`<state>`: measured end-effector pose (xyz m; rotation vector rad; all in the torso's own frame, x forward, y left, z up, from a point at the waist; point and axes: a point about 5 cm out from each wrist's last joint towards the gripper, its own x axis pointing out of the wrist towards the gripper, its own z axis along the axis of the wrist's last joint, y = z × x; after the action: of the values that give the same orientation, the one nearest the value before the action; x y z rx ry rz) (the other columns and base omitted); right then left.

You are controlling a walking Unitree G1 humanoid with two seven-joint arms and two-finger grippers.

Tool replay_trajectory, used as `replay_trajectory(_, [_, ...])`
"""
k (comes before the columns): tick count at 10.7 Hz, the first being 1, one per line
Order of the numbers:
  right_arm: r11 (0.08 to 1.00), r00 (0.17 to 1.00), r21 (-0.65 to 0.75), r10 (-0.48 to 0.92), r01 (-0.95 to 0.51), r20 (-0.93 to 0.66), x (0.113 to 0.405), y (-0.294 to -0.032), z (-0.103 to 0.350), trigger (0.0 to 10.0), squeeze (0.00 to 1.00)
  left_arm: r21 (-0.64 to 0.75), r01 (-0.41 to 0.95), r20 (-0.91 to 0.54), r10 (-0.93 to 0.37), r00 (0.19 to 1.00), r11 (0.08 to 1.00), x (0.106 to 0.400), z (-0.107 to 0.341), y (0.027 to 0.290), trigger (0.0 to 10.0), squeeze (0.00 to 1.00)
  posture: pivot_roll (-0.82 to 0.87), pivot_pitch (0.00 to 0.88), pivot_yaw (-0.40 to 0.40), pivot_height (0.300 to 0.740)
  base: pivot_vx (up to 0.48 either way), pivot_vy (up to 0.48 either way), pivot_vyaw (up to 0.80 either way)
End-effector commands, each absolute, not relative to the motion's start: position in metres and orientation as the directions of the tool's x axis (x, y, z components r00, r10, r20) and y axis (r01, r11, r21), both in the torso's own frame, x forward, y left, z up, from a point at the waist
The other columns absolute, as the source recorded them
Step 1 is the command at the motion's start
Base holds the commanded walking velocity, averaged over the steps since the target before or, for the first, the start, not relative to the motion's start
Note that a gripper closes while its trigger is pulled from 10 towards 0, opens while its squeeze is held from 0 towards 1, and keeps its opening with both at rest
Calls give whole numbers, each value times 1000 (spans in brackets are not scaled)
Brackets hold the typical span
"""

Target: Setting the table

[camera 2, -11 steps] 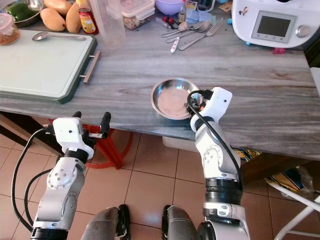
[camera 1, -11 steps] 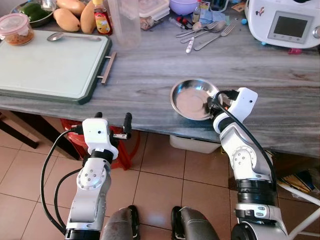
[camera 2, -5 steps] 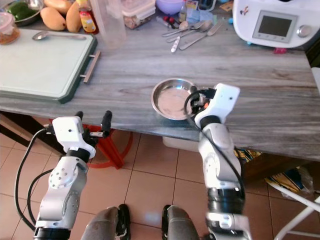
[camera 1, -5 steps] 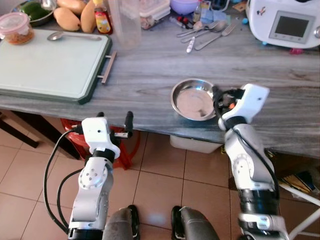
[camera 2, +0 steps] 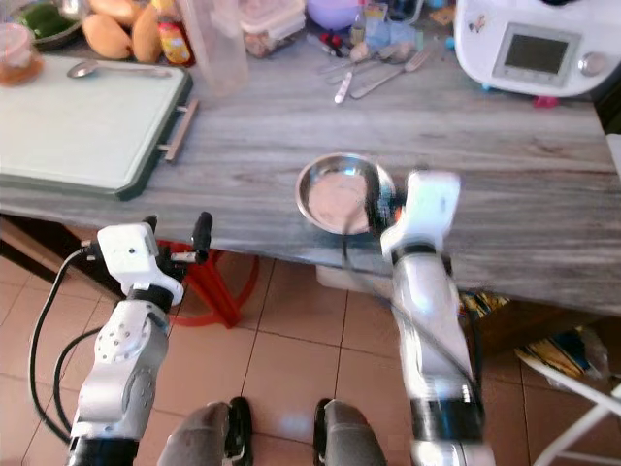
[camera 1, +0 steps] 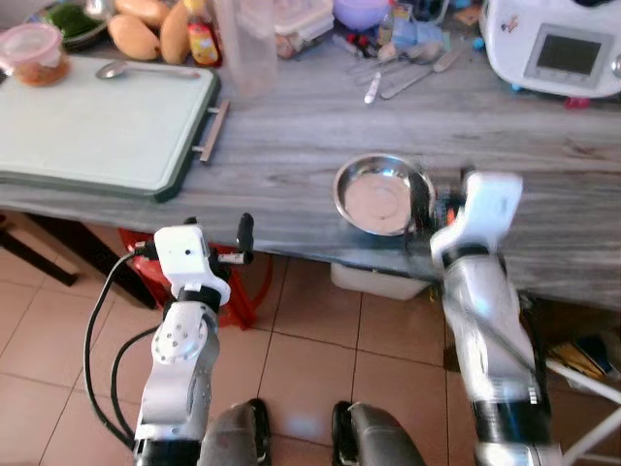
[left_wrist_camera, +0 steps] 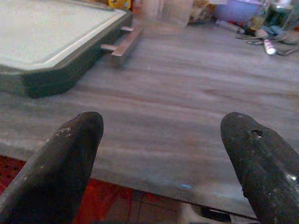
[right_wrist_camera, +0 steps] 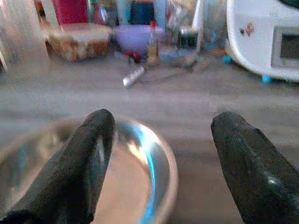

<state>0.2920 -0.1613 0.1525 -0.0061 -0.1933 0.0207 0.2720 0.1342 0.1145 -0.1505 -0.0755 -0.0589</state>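
— Looking at the right pincer [right_wrist_camera: 156, 140]: how is it set?
— Spread wide, holding nothing, poised at the right rim of the steel bowl [camera 1: 382, 194], which sits near the grey table's [camera 1: 291, 136] front edge.
— And the left pincer [left_wrist_camera: 163, 158]?
— Also wide apart and empty, hanging just before the table edge, near the green tray [camera 1: 97, 121].
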Motion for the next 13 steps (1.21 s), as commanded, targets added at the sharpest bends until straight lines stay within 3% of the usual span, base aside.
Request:
replay_trajectory(1, [999, 977, -23, 27, -23, 213, 289, -162, 154, 10000, 1000, -144, 56, 75, -46, 996, 988, 273, 112, 133, 10000, 0, -30, 89, -16, 740, 0, 0, 0])
replay_trajectory(2, [999, 980, -23, 36, -32, 194, 288, -161, 148, 10000, 1000, -134, 63, 76, -53, 996, 989, 275, 110, 132, 10000, 0, -26, 83, -13, 740, 0, 0, 0])
replay_trajectory(3, [998, 979, -42, 50, -42, 198, 288, -159, 148, 10000, 714, -117, 40, 71, -32, 997, 992, 271, 111, 139, 10000, 0, 0, 74, 6, 740, 0, 0, 0])
replay_trajectory(4, [998, 980, -52, 44, -34, 196, 286, -162, 146, 10000, 0, -105, 6, 65, 0, 998, 994, 268, 111, 147, 10000, 0, 10, 66, 9, 740, 0, 0, 0])
replay_trajectory(7, [999, 992, -48, -1, 7, 127, 280, -168, 124, 10000, 0, -94, -139, -22, 137, 990, 986, 252, 92, 174, 10000, 0, 37, 35, 37, 740, 0, 0, 0])
replay_trajectory(13, [999, 993, 3, 31, -32, 117, 287, -148, 113, 10000, 0, -128, -121, -64, 114, 991, 984, 262, 81, 167, 10000, 0, 53, 64, 54, 740, 0, 0, 0])
